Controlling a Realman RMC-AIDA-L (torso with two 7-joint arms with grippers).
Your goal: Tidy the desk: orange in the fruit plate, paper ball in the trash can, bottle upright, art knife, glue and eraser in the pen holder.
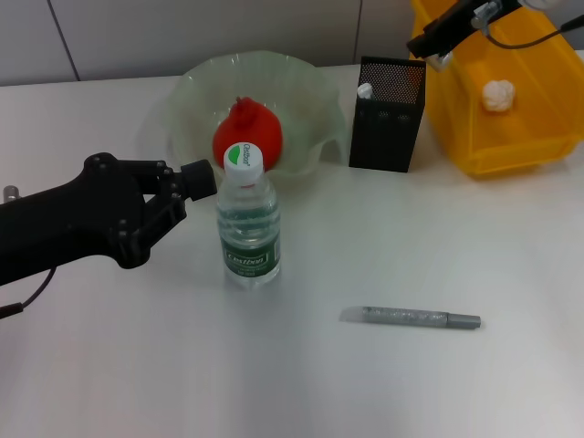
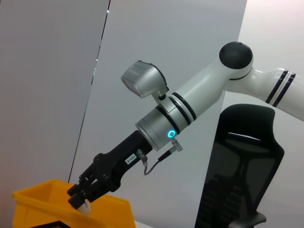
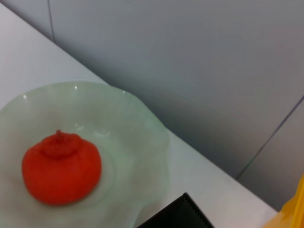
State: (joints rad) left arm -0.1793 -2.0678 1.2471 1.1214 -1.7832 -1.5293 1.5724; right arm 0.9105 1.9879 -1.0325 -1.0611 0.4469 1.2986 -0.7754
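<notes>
The orange (image 1: 248, 135) lies in the pale-green fruit plate (image 1: 315, 100); both also show in the right wrist view, orange (image 3: 61, 168) and plate (image 3: 142, 137). The bottle (image 1: 246, 224) stands upright in front of the plate. My left gripper (image 1: 193, 193) is shut just left of the bottle's cap, apart from it. The paper ball (image 1: 497, 94) lies in the yellow trash can (image 1: 511, 137). My right gripper (image 1: 436, 44) hangs above the black mesh pen holder (image 1: 388, 114), shut on a small pale piece that looks like the eraser (image 2: 85, 206). The art knife (image 1: 411, 317) lies on the table.
A white-tipped stick (image 1: 365, 89) stands in the pen holder's left corner. The trash can stands close to the pen holder's right side. The left wrist view shows the right arm (image 2: 190, 109) over the trash can's rim (image 2: 52, 190), with a black chair (image 2: 247, 156) behind.
</notes>
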